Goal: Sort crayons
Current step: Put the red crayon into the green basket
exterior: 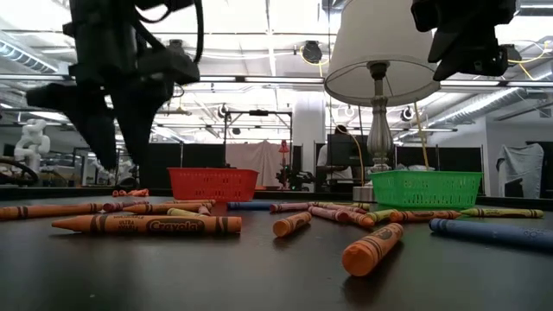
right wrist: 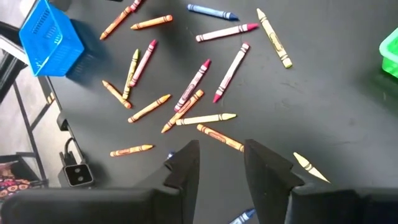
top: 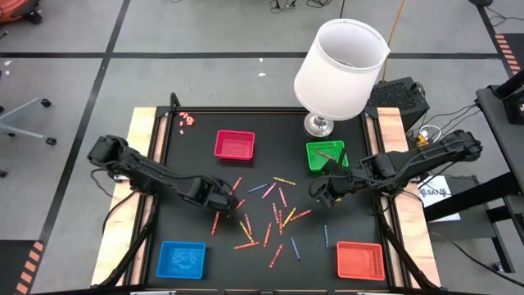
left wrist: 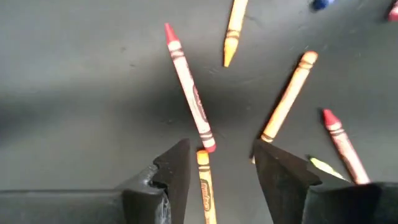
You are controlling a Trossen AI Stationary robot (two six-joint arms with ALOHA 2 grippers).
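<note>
A black desk (top: 188, 176) is seen from above, crayons (top: 270, 215) scattered mid-desk, axes pointing every way. The left gripper (top: 232, 199) is held released above them; the right gripper (top: 321, 189) is parted, empty, near the green tray (top: 327, 156). In the left wrist view, a red crayon (left wrist: 188, 87) is shown pointing away from the fingers (left wrist: 176, 175).

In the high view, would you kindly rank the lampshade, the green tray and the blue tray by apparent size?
1. Lampshade, clearly largest, though it stands nearer the camera.
2. Blue tray.
3. Green tray, which looks smaller than the blue one.
</note>
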